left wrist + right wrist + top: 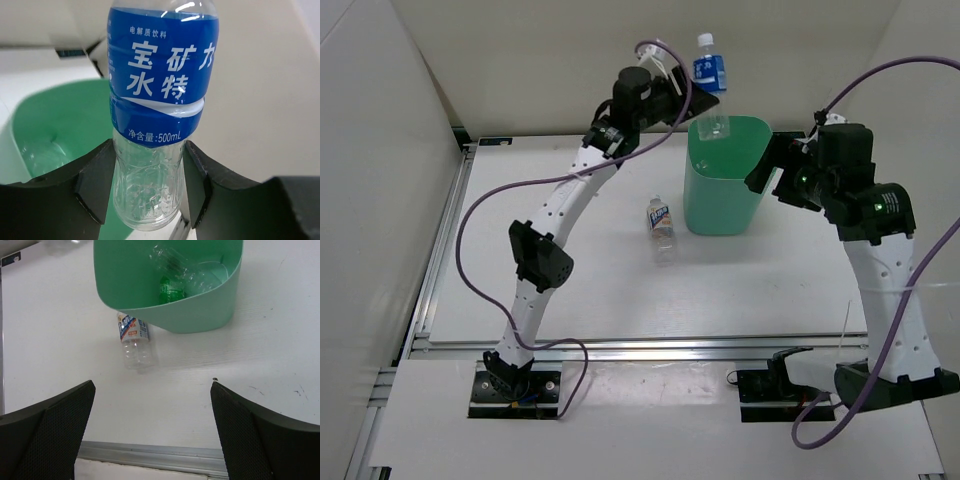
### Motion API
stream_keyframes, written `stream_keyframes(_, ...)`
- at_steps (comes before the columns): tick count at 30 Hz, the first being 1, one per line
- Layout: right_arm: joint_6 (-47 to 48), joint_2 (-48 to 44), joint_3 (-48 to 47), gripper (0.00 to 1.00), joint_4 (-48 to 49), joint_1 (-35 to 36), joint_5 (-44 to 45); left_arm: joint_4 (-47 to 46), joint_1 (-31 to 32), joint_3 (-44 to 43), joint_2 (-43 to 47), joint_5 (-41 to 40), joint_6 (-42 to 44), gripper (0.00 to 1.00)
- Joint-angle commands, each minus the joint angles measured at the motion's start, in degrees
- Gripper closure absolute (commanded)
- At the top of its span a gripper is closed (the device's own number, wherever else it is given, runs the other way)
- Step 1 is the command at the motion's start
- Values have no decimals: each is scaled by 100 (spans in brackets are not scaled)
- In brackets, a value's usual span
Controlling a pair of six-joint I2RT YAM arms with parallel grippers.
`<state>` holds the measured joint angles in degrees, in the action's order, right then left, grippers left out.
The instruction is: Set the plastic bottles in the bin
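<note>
My left gripper (685, 100) is shut on the clear bottle with the blue label (710, 75) and holds it upright over the far rim of the mint-green bin (725, 200). In the left wrist view the black fingers (97, 185) flank the bottle's clear lower body (150, 180), with the bin's inside (50, 125) below to the left. The white-label bottle (661, 225) lies on the table left of the bin; it also shows in the right wrist view (134, 340). A green bottle (170, 292) and a plain clear bottle (185, 270) lie inside the bin (210, 315). My right gripper (152, 425) is open and empty, right of the bin.
The white table mat ends at a metal rail (650, 348) along the near edge. White walls close in the back and both sides. Purple cables loop from both arms.
</note>
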<state>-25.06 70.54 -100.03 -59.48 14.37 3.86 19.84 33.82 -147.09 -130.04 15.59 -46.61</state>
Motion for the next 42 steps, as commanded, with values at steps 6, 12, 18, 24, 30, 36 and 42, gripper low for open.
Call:
stream_keyframes(6,89,-419,291,0,209,-4,-140,-208,256,469,179,242,177,0)
stream_keyframes(12,37,-419,291,0,209,-4,-245,-208,-24,1769,1216,-188,766,0)
stream_keyframes(18,36,-252,221,0,261,-4,-368,-208,-507,4602,3007,-1163,1022,0)
stream_keyframes(24,141,-147,221,0,315,-4,-509,2,-921,5963,3003,-321,916,0)
stream_keyframes(30,142,-93,221,0,315,-4,-641,652,-632,5385,2045,-513,1321,0)
stream_keyframes(36,247,-198,387,0,315,-4,-693,952,-508,5190,1377,-567,1268,0)
stream_keyframes(42,300,-252,440,0,315,-4,-641,952,-394,5076,1174,-566,1198,0)
